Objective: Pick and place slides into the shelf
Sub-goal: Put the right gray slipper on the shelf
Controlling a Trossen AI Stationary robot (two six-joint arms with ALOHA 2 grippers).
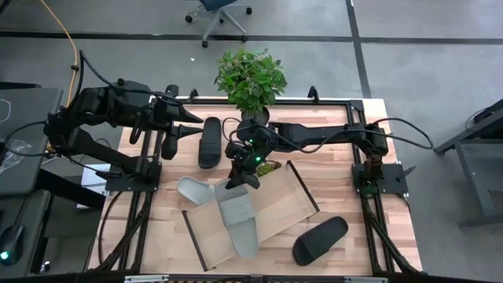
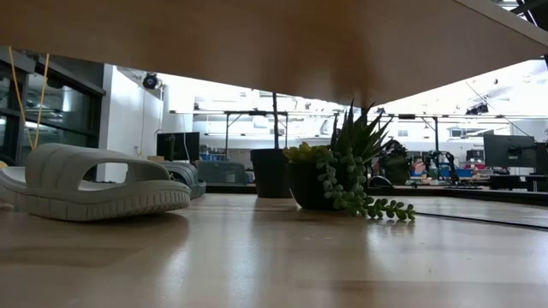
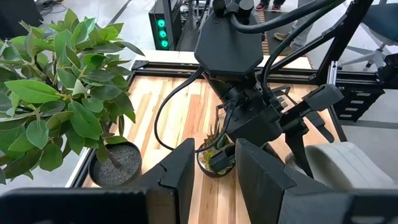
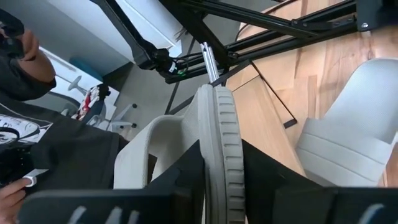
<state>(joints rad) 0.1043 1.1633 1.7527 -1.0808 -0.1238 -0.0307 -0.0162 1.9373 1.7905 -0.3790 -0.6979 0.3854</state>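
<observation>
Wood table (image 1: 346,189): my right pincer (image 1: 244,179) pinches a grey slide (image 1: 191,190) on edge at the shelf (image 1: 287,200) rim; second grey (image 1: 240,218) lies on the table beside it. Two black slides (image 1: 210,141) (image 1: 320,240) on table, two plants (image 1: 250,79) (image 2: 334,184). Left pincer (image 1: 195,124) spread, empty; grey floor, chair (image 1: 218,12) beyond.

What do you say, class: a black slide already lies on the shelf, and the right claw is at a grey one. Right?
No. The slide beside the shelf is light grey, not black, as the high view shows; both black slides lie on the tabletop. The right claw is at a grey one.
</observation>
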